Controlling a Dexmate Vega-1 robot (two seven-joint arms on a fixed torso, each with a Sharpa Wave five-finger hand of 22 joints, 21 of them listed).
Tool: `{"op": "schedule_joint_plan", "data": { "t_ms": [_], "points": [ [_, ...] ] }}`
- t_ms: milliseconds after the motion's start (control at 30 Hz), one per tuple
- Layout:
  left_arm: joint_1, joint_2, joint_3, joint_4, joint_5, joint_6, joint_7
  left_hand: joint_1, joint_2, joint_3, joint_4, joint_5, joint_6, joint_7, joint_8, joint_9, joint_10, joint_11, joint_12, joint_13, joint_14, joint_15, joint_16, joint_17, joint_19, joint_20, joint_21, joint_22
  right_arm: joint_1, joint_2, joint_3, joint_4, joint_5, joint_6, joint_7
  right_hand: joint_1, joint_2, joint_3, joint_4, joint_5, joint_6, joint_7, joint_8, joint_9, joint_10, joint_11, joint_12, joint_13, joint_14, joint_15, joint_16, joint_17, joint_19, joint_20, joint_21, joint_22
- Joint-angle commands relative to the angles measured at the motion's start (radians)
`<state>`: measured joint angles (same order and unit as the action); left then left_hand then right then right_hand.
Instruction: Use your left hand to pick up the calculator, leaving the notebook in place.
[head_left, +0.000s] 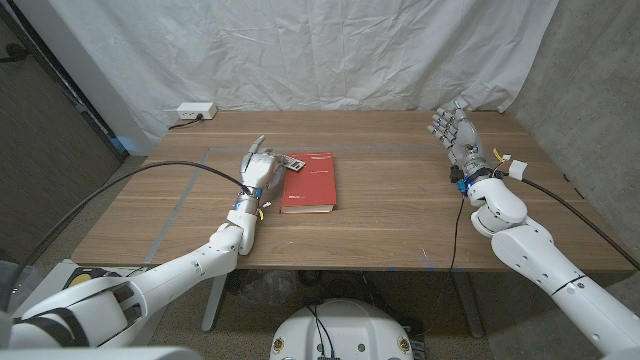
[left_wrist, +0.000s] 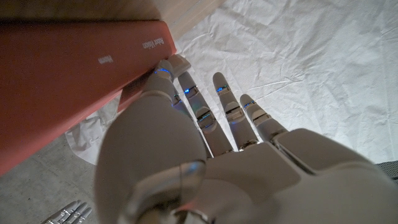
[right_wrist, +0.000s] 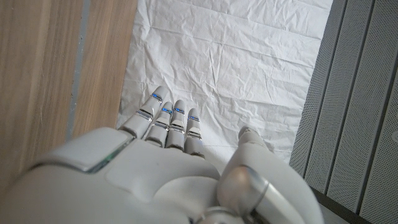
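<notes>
A red notebook lies near the middle of the wooden table. A small dark calculator sits at its far left corner, partly on the cover. My left hand stands just left of the calculator, close beside the notebook's edge, fingers mostly closed, gripping the calculator. In the left wrist view the notebook's red spine runs right alongside my left hand, and the calculator is hidden. My right hand is held up over the table's far right, fingers spread and empty; the right wrist view shows it the same way.
A white power strip lies at the table's back left corner. Grey tape lines mark the table's left part. A white cloth backdrop hangs behind the table. A black cable hangs at the right arm.
</notes>
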<state>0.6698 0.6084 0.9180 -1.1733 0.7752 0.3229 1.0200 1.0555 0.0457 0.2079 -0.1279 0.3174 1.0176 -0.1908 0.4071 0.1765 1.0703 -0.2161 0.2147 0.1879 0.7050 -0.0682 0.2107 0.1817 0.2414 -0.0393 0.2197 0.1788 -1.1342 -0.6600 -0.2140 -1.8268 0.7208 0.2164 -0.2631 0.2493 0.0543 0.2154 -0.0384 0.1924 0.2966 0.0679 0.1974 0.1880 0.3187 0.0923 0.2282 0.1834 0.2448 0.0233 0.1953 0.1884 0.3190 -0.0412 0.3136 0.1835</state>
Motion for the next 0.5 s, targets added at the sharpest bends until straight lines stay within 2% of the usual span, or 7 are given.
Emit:
{"op": "schedule_joint_plan", "data": {
  "t_ms": [33, 500],
  "points": [
    [0.005, 0.001, -0.009, -0.009, -0.006, 0.01, 0.005, 0.007, 0.008, 0.011, 0.0, -0.009, 0.036, -0.001, 0.001, -0.002, 0.019, -0.002, 0.0, 0.005, 0.018, -0.139, 0.0, 0.003, 0.012, -0.115, 0.004, 0.004, 0.001, -0.001, -0.003, -0.004, -0.004, -0.001, -0.002, -0.006, 0.001, 0.003, -0.005, -0.001, 0.006, -0.004, 0.0, 0.004, 0.012, -0.003, -0.005, 0.005, 0.011, 0.0, 0.003, 0.002, 0.013, -0.003, -0.006, 0.003],
    [0.009, -0.004, -0.023, -0.014, -0.019, 0.01, 0.024, 0.009, 0.011, 0.017, 0.002, -0.021, 0.042, 0.0, -0.004, -0.001, 0.028, -0.001, -0.006, 0.004, 0.03, -0.139, -0.002, 0.004, 0.017, -0.11, 0.004, 0.004, 0.009, 0.001, -0.007, 0.0, -0.006, 0.0, 0.001, -0.007, 0.002, 0.003, -0.006, -0.001, 0.006, -0.005, 0.0, 0.004, 0.013, -0.002, -0.005, 0.005, 0.012, -0.001, 0.003, 0.002, 0.015, -0.002, -0.008, 0.003]
  ]
}}
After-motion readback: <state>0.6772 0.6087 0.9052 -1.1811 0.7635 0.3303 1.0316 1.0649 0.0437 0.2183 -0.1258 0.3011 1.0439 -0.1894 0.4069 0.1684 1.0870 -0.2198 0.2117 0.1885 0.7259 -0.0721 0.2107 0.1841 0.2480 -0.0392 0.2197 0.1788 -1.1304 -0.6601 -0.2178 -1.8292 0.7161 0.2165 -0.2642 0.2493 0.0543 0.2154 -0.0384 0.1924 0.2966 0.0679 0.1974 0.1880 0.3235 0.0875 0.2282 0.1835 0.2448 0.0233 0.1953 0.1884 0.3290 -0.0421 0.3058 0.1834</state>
